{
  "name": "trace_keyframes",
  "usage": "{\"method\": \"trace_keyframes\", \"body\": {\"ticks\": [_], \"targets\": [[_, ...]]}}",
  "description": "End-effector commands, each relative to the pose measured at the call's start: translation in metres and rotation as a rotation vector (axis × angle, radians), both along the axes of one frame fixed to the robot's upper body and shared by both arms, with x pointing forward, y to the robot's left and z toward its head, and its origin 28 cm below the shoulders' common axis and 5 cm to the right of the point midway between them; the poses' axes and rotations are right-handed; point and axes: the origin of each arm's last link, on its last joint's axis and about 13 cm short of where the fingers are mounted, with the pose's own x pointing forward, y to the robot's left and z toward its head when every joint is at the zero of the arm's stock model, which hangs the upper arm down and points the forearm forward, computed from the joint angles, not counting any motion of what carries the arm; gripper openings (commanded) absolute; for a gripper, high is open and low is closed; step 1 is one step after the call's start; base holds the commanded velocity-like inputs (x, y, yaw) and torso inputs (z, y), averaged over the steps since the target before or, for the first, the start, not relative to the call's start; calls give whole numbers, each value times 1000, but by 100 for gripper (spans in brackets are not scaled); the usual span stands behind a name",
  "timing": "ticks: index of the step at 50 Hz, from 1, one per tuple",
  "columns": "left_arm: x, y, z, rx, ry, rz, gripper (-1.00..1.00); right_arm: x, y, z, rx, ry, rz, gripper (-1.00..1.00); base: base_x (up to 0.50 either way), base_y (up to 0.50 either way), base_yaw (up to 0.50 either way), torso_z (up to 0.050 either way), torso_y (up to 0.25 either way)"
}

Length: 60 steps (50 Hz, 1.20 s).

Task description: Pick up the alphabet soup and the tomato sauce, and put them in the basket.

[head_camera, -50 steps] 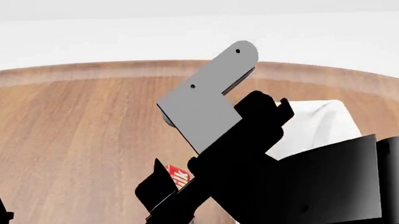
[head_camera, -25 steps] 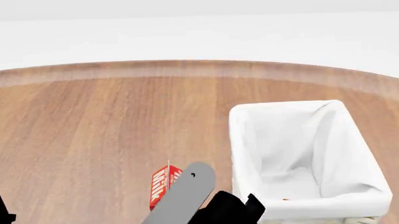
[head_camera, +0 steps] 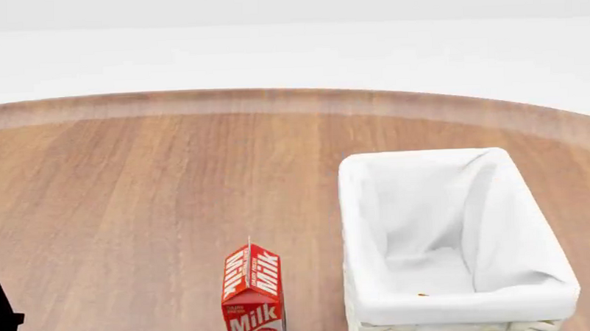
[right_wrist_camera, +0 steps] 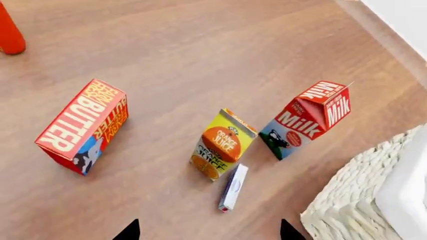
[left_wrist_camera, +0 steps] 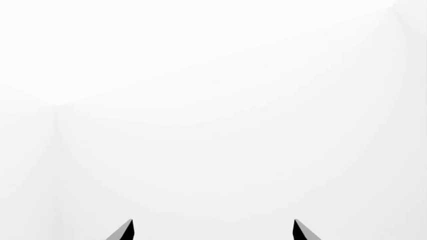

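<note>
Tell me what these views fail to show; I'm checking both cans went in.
- Cans: none visible; the near wall hides part of the basket floor in the head view.
- Left wrist view: blank white beyond the fingers.
- Red bottle: cut off by the right wrist view's edge.

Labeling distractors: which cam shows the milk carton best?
Right wrist view: the whole milk carton shows, upright between the orange juice carton and the basket. Head view cuts off its base at the frame edge. Left wrist view shows only white.

I see matt wood-grain tabletop point(head_camera: 129, 201), rough woven wicker basket point(right_wrist_camera: 347, 205) with smooth white cloth lining point(head_camera: 425, 220), printed paper milk carton point(head_camera: 252, 292).
</note>
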Motion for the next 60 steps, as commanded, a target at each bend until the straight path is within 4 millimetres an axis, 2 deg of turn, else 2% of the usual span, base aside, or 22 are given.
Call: {"method": "trace_keyframes", "body": {"ticks": [1, 4, 6, 7, 9, 11, 13, 14, 17, 20, 21, 22, 24, 32, 37, 40, 52, 53, 59, 60], "targets": [[0, -1, 0, 1, 1, -1, 100, -13, -4, -11, -29, 108, -46, 100, 0, 0, 0, 0, 0], [0, -1, 0, 1, 1, 0, 100, -15, -6, -19, -43, 153, -89, 100, 0, 0, 0, 0, 0], [0, -1, 0, 0, 0, 0, 100, -19, -6, -14, -55, 159, -86, 100, 0, 0, 0, 0, 0], [0, -1, 0, 0, 1, -1, 100, -21, -7, -22, -56, 155, -88, 100, 0, 0, 0, 0, 0], [0, -1, 0, 0, 1, -2, 100, -22, -7, -25, -59, 175, -96, 100, 0, 0, 0, 0, 0], [0, -1, 0, -1, -1, -1, 100, -24, -8, -21, -75, 173, -94, 100, 0, 0, 0, 0, 0], [0, 0, 0, 0, -1, 0, 100, -26, -9, -31, -77, 177, -100, 100, 0, 0, 0, 0, 0], [-1, 0, -1, -2, -1, 0, 100, -26, -9, -25, -78, 190, -106, 100, 0, 0, 0, 0, 0], [0, 0, 0, -2, -2, -1, 100, -30, -11, -35, -90, 197, -109, 100, 0, 0, 0, 0, 0], [0, -1, 0, 0, 1, -1, 100, -31, -12, -29, -96, 200, -108, 100, 0, 0, 0, 0, 0], [0, -1, 0, 0, 1, -2, 100, -32, -12, -33, -95, 202, -109, 100, 0, 0, 0, 0, 0], [0, -1, 0, 0, 1, -2, 100, -30, -13, -27, -98, 198, -114, 100, 0, 0, 0, 0, 0], [1, -1, 1, 0, 0, -2, 100, -31, -13, -34, -96, 200, -119, 100, 0, 0, 0, 0, 0], [1, -1, 1, 1, 0, -3, 100, -31, -13, -31, -98, 196, -115, 100, 0, 0, 0, 0, 0], [1, -1, 1, 1, -1, -3, 100, -27, -14, -40, -94, 197, -127, 100, 0, 0, 0, 0, 0], [0, -1, 0, 2, 0, -2, 100, -25, -14, -35, -90, 198, -132, 100, 0, 0, 0, 0, 0], [-1, -2, -1, 0, 3, -4, 100, -21, -11, -55, -81, 211, -131, 100, 0, 0, 0, 0, 0], [-1, -2, -1, 1, 2, -3, 100, -21, -11, -52, -80, 212, -130, 100, 0, 0, 0, 0, 0], [-1, -2, -1, -1, 1, -4, 100, -27, -9, -66, -88, 228, -118, 100, 0, 0, 0, 0, 0], [-1, -2, -1, -1, 1, -4, 100, -26, -9, -63, -87, 232, -118, 100, 0, 0, 0, 0, 0]]}}
